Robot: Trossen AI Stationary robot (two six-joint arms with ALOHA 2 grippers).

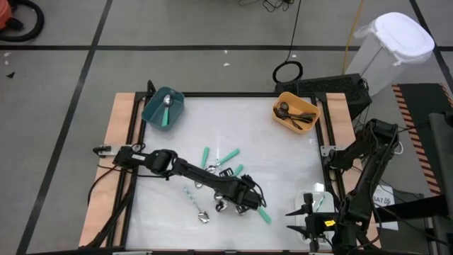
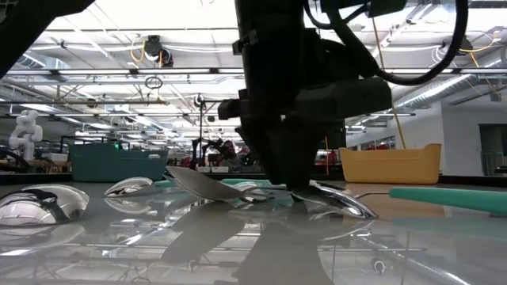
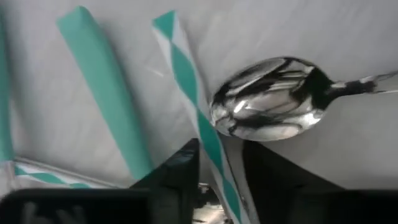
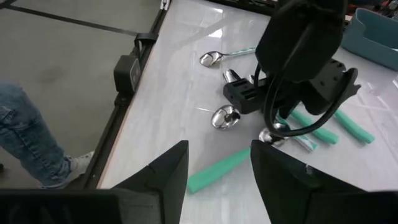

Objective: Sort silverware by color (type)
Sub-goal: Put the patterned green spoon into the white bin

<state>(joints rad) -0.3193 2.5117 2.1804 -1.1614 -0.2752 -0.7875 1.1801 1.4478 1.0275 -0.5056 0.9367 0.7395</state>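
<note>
right pincer (image 4: 219, 163): waits at the counter's near right corner, fingers apart, nothing between them.
left pincer (image 1: 244, 200): low over the heap, fingers narrowed astride a striped teal handle (image 3: 198, 112); i cannot tell if they grip it.
silverware (image 1: 219, 185): scattered mid-counter, a shiny spoon (image 3: 270, 99) just beside that handle.
counter (image 1: 283, 152): white.
far bins: teal bin (image 1: 163, 108) holds a spoon, orange bin (image 1: 296, 112) dark pieces.

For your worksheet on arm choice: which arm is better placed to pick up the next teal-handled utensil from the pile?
The left. Its gripper is down among the silverware, fingers straddling a teal-striped handle. The right gripper waits open at the table's near right edge, away from the pile.
</note>
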